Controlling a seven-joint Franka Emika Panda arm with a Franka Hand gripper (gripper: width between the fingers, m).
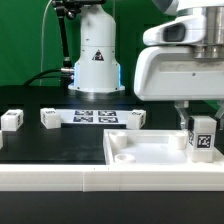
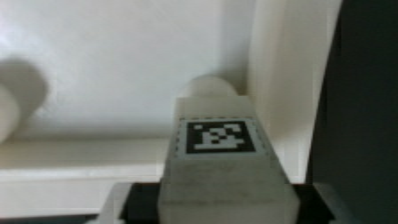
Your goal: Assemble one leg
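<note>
My gripper [image 1: 199, 122] is shut on a leg [image 1: 202, 137], a small white block with a black-and-white marker, and holds it upright over the right end of the large white panel [image 1: 150, 152]. In the wrist view the leg [image 2: 217, 140] fills the middle between my fingers [image 2: 134, 203], its far end near the panel's [image 2: 125, 100] right edge. Whether the leg touches the panel I cannot tell. Four more legs lie on the black table: two at the exterior view's far left [image 1: 11, 120], one left of the marker board [image 1: 50, 119], one right of it [image 1: 132, 119].
The marker board [image 1: 92, 117] lies flat behind the panel. A white robot base [image 1: 97, 55] stands at the back against a green backdrop. A white ledge [image 1: 60, 178] runs along the front edge of the table.
</note>
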